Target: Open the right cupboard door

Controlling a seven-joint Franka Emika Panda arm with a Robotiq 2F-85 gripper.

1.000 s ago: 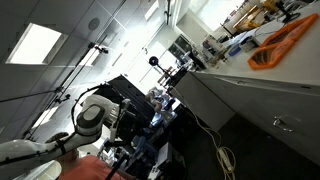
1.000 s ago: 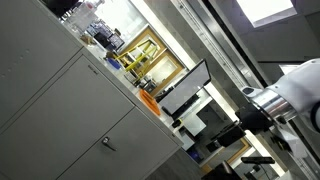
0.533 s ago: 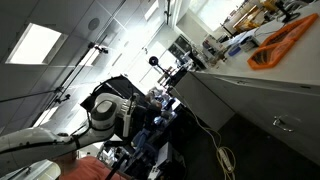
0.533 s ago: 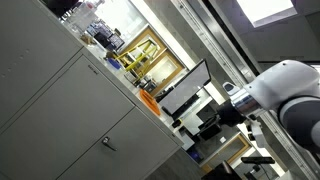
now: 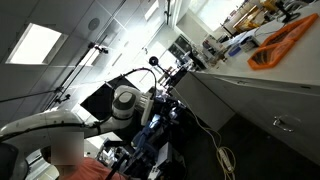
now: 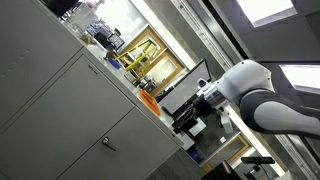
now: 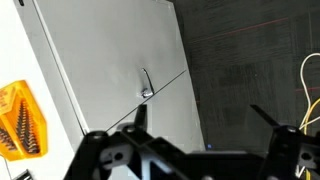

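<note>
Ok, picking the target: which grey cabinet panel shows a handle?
The right cupboard door, lowest panel in an exterior view: a small silver bar handle sits by its edge; adjoining panels show none.

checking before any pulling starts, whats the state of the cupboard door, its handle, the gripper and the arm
cupboard door: shut, lying flush with the cabinet front
handle: untouched, nothing around it
gripper: open, empty, facing the handle but short of it
arm: in the air, clear of the cupboard
</note>
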